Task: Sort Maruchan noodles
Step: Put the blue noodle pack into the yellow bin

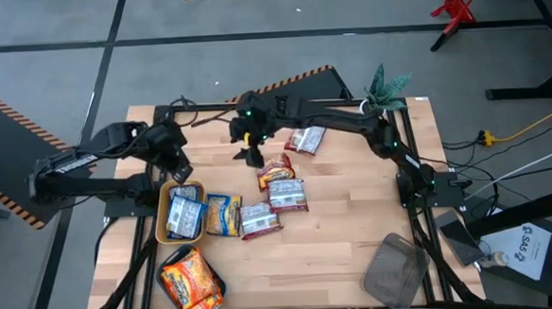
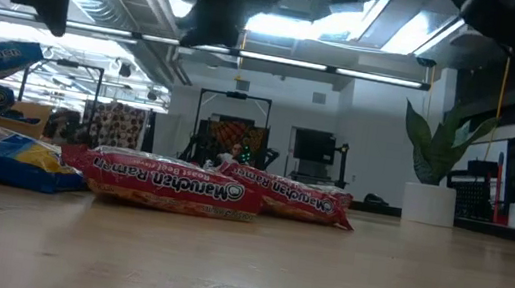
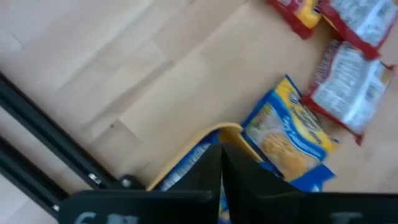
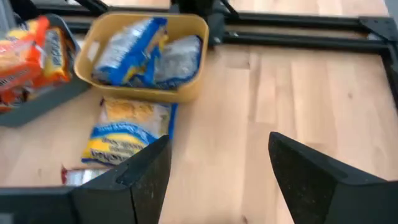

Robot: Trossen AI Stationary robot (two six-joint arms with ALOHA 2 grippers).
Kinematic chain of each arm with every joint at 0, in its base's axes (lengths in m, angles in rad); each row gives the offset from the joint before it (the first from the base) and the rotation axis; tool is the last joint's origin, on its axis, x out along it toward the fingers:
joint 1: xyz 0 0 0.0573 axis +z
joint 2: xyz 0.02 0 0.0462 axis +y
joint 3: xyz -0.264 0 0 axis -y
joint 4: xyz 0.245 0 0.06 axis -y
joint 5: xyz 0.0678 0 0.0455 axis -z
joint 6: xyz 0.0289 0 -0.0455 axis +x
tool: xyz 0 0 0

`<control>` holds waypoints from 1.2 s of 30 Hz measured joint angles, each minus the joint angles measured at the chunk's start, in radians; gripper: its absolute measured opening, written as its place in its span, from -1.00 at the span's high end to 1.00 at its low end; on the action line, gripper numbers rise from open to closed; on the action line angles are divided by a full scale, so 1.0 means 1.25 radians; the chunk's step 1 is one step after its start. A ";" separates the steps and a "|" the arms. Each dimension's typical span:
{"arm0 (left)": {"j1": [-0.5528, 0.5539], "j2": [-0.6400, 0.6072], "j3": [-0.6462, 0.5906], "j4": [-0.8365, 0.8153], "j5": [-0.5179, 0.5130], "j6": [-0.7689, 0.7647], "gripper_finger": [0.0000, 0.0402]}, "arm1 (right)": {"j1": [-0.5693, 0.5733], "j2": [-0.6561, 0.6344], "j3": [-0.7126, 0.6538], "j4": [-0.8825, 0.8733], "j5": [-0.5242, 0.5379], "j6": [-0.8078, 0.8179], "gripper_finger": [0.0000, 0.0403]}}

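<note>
Several Maruchan noodles packets lie flat on the wooden table: red-and-silver ones [image 1: 288, 194] [image 2: 166, 183] in the middle and a blue-and-yellow one [image 1: 224, 214] [image 4: 127, 132] beside the yellow tray [image 1: 162, 213]. Blue packets [image 4: 134, 50] lie in the yellow tray, and orange ones [image 1: 190, 280] in a dark tray at the near left. My left gripper [image 1: 180, 173] [image 3: 221, 167] hangs shut and empty above the yellow tray's far end. My right gripper [image 1: 253, 156] [image 4: 214, 174] hangs open and empty above the table, past the red packets on their far side.
A grey tray [image 1: 395, 267] stands at the near right corner. A potted plant [image 1: 384, 88] stands at the far right corner. One red packet [image 1: 305, 139] lies apart toward the far edge. Bare wood shows across the table's right half and near middle.
</note>
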 joint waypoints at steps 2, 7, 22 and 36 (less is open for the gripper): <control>-0.021 0.016 0.000 0.014 -0.025 -0.017 0.98 | -0.017 -0.006 0.000 -0.033 -0.001 -0.010 -0.25; -0.067 0.056 -0.033 0.069 -0.042 -0.058 0.99 | -0.051 -0.011 -0.013 -0.076 -0.030 -0.023 -0.25; -0.149 0.037 -0.279 0.173 -0.025 -0.200 1.00 | -0.155 -0.009 -0.013 -0.153 -0.071 -0.079 -0.25; -0.163 0.036 -0.442 0.298 0.139 -0.252 1.00 | -0.169 -0.009 -0.013 -0.152 -0.133 -0.079 -0.25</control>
